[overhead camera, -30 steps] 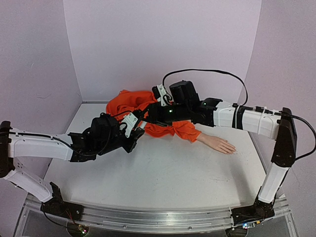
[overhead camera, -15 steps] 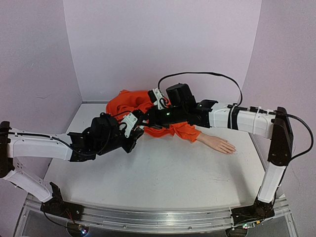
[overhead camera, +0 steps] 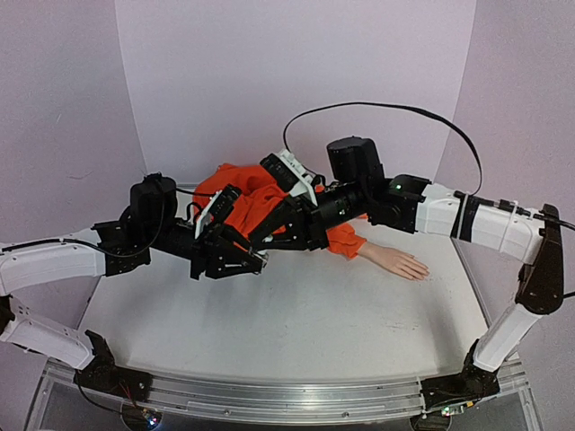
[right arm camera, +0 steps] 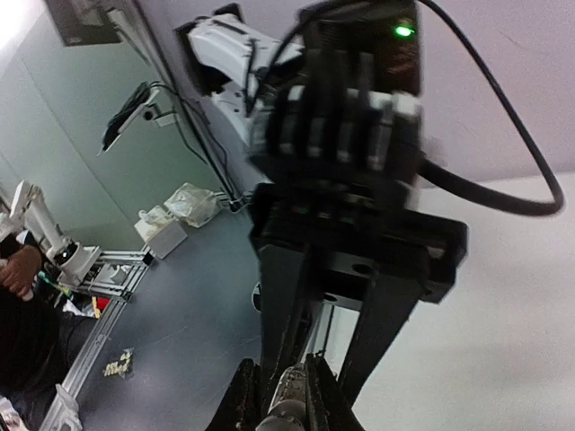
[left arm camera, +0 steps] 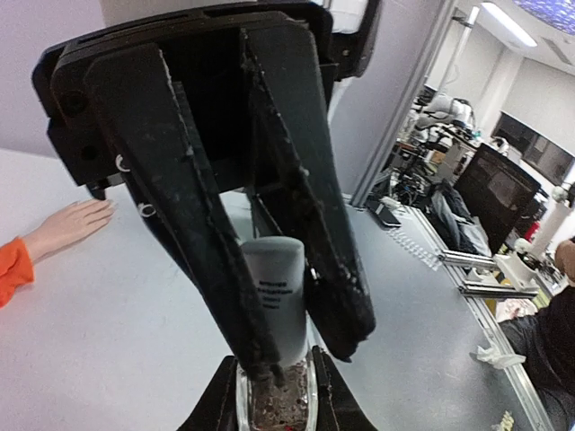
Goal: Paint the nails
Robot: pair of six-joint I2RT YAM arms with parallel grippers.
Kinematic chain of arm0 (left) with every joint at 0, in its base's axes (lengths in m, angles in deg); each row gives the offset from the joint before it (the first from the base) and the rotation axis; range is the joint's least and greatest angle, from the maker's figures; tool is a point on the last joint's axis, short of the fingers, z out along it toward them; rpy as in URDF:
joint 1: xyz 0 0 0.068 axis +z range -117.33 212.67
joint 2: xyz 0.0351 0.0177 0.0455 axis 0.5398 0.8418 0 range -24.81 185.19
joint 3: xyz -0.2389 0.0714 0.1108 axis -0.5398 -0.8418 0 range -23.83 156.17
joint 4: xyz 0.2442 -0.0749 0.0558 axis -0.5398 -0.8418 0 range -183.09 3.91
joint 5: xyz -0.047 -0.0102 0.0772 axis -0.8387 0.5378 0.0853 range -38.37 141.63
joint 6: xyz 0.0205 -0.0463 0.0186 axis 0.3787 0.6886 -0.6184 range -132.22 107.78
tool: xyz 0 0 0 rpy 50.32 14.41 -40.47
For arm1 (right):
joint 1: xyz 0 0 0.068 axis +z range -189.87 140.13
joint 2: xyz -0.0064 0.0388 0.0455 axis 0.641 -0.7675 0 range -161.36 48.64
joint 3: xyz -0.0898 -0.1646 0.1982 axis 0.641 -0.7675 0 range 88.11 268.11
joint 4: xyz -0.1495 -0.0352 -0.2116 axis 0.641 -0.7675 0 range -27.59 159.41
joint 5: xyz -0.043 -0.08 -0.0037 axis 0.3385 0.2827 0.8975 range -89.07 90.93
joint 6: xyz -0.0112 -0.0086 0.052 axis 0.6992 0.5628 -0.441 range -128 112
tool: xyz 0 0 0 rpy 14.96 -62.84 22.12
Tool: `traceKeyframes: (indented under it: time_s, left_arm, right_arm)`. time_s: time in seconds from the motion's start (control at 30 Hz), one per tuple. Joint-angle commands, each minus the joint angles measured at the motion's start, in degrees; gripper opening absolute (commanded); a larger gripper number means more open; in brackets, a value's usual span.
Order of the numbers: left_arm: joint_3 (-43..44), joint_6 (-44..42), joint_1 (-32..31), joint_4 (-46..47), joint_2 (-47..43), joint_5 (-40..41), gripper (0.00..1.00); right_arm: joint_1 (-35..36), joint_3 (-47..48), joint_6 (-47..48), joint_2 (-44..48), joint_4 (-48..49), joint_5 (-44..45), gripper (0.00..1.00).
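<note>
The left gripper [overhead camera: 254, 261] and right gripper [overhead camera: 262, 241], joined on a bottle [left arm camera: 272, 292], are barring the orange sleeve [overhead camera: 341, 241]; table [overhead camera: 296, 314] beside the mannequin hand [overhead camera: 402, 262] is lying open.

Soft, even light fills the top view: the table [overhead camera: 296, 314] and the pale walls [overhead camera: 296, 81] look bright, with no glare. The arms [overhead camera: 467, 215] cast only faint, diffuse shadows on the table below them. A small green lamp [overhead camera: 396, 187] glows on one arm.

The left wrist view barely bends at its edges. The black fingers [left arm camera: 296, 180] near the lens are dark but fairly sharp, as is the grey cap [left arm camera: 274, 287]. The bottle [left arm camera: 274, 404] at the bottom edge is dim. A ceiling light [left arm camera: 503, 20] glares at top right.

In the right wrist view the other arm's wrist [right arm camera: 337, 121] is smeared by blur. Another green lamp [right arm camera: 402, 31] is blown out, and the far room looks bluish and soft.
</note>
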Motion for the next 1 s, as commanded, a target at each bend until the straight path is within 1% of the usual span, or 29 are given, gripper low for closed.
traceKeyframes:
  time_s: [0.0, 0.07, 0.17, 0.2, 0.23, 0.3, 0.37, 0.4, 0.43, 0.47, 0.53, 0.57, 0.67, 0.8, 0.97]
  left_arm:
    - [2.73, -1.01, -0.44, 7.42, -2.58, -13.63, 0.0]
    - [2.49, -1.67, -0.49, 7.42, -2.14, -7.6, 0.0]
    - [1.29, -3.28, -0.79, 7.3, -2.4, 6.26, 0.0]
    - [0.71, -4.36, -0.98, 7.14, -2.64, 11.3, 0.0]
    - [0.07, -4.97, -1.31, 6.97, -2.84, 15.75, 0.0]
    - [-0.83, -8.7, -2.48, 6.27, -3.24, 26.36, 0.0]
    - [-1.14, -11.91, -4.12, 5.08, -3.22, 36.53, 0.0]
    - [-1.1, -13.01, -5.11, 4.45, -2.92, 41.6, 0.0]
    - [-0.91, -14.1, -5.64, 3.99, -2.47, 45.9, 0.0]
    - [-0.73, -14.86, -6.23, 3.43, -2.02, 50.21, 0.0]
    - [-0.18, -15.69, -7.11, 2.65, -0.66, 58.58, 0.0]
    - [0.17, -15.73, -7.24, 2.22, 0.27, 61.38, 0.0]
    - [1.64, -15.08, -7.4, 1.11, 2.52, 66.86, 0.0]
    - [2.86, -15.04, -7.72, 0.76, 4.72, 69.08, 0.0]
    - [3.96, -14.27, -8.0, 0.57, 6.36, 69.53, 0.0]
  right_arm:
    - [-1.5, 1.2, 5.45, 1.18, -1.31, -7.4, 0.0]
    - [-1.54, 1.57, 5.16, 1.07, -1.22, -5.24, 0.0]
    - [-1.57, 2.08, 4.22, 1.68, -1.2, 2.29, 0.01]
    - [-1.52, 2.15, 3.69, 2.01, -1.2, 6.77, 0.13]
    - [-1.59, 2.12, 3.46, 2.4, -1.2, 10.61, 0.28]
    - [-1.62, 1.96, 0.78, 3.03, -1.28, 18.27, 0.49]
    - [-1.71, 1.57, -1.18, 3.77, -1.29, 25.97, 0.66]
    - [-1.75, 1.39, -2.52, 4.16, -1.29, 29.6, 0.78]
    - [-1.95, 1.17, -3.91, 4.4, -1.29, 33.02, 0.83]
    - [-2.06, 1.0, -5.5, 4.59, -1.29, 35.43, 0.86]
    - [-2.05, 1.12, -8.47, 4.69, -1.22, 37.66, 0.88]
    - [-2.08, 1.4, -11.0, 4.43, -1.09, 38.05, 0.88]
    - [-2.02, 2.44, -17.2, 2.55, -0.33, 37.1, 0.88]
    - [-1.87, 3.04, -23.87, 0.76, -0.32, 39.53, 0.87]
    - [-1.58, 4.92, -27.12, -2.66, -0.21, 39.54, 0.73]
